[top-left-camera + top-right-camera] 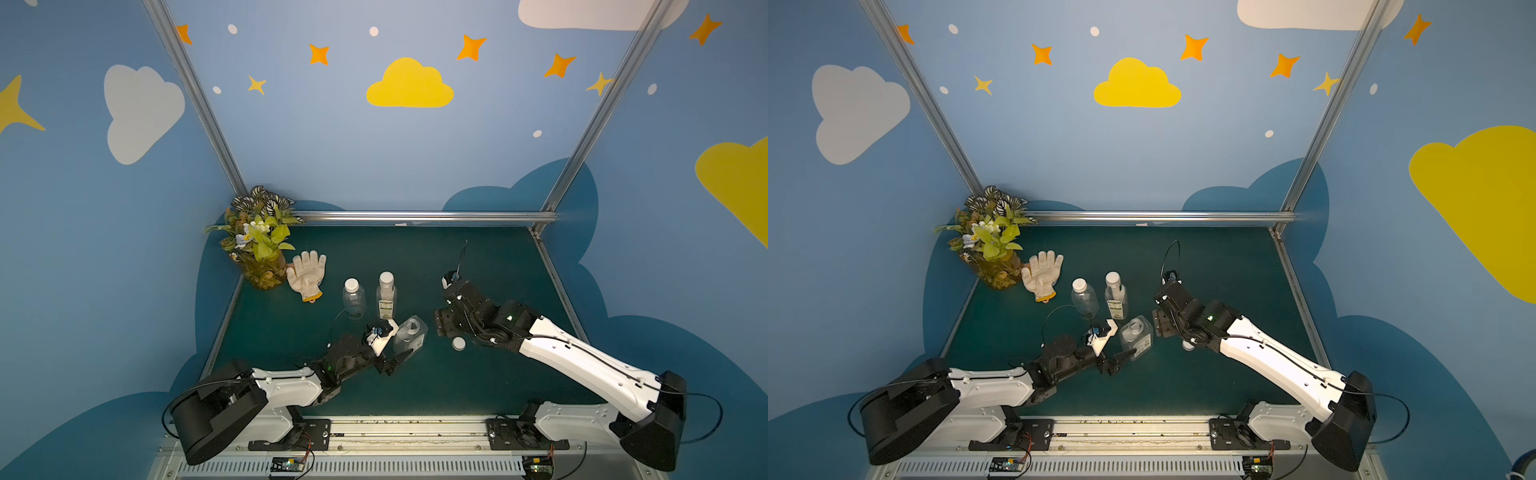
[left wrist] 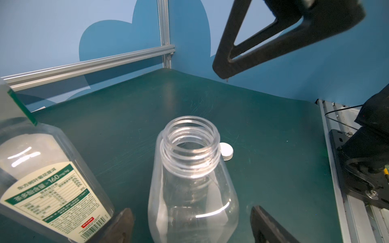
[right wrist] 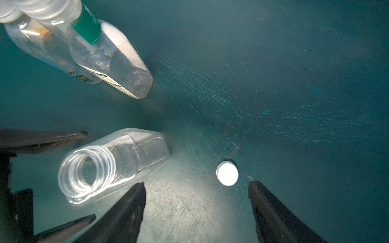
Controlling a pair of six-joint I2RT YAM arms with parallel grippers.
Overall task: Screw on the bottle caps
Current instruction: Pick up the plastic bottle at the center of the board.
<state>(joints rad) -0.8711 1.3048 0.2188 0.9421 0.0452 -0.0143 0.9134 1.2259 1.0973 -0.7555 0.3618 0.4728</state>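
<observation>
An uncapped wide clear bottle stands upright near the middle of the green mat, its threaded neck bare. My left gripper is open, one finger on each side of that bottle's body, with a gap at both sides. A loose white bottle cap lies flat on the mat just right of the bottle. My right gripper hangs open over the mat, the cap just ahead of one fingertip. Behind stand a round plain bottle and a slim labelled bottle, each with a white cap on.
A potted plant and a white knit glove occupy the back left corner. Aluminium rails border the mat at the back and along both sides. The slim labelled bottle stands close beside my left gripper's finger.
</observation>
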